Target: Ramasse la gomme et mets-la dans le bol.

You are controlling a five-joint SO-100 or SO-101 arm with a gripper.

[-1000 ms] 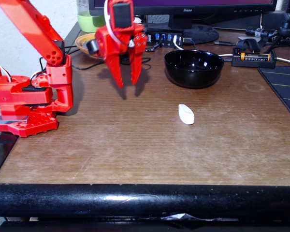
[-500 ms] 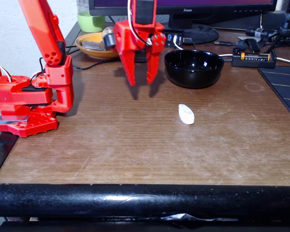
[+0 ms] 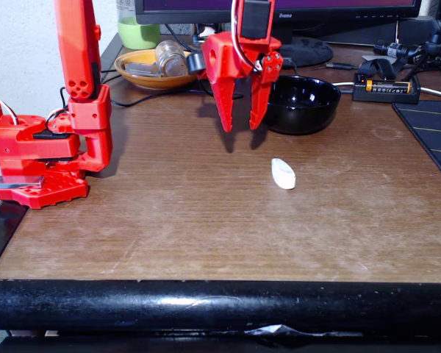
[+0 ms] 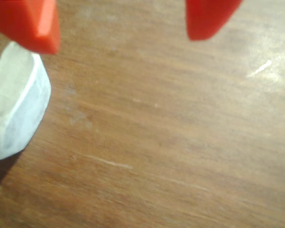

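Observation:
The white eraser [image 3: 283, 173] lies flat on the brown table, in front of the black bowl [image 3: 301, 110]. My red gripper [image 3: 241, 129] hangs open above the table, fingers pointing down, to the left of the eraser and just left of the bowl, with nothing between its fingers. In the wrist view the eraser [image 4: 15, 104] sits at the left edge, partly under the left fingertip [image 4: 31, 26]; the gripper [image 4: 123, 33] is open over bare wood.
An orange-yellow dish [image 3: 151, 68] with small items stands at the back left. A monitor base, cables and a battery holder [image 3: 386, 88] crowd the back right. A dark mat [image 3: 434, 129] lies at the right. The arm's red base [image 3: 48, 154] occupies the left edge.
The gripper has swung to the right across the table, from in front of the orange dish to beside the bowl, closer to the eraser. It stayed open. The eraser has not moved.

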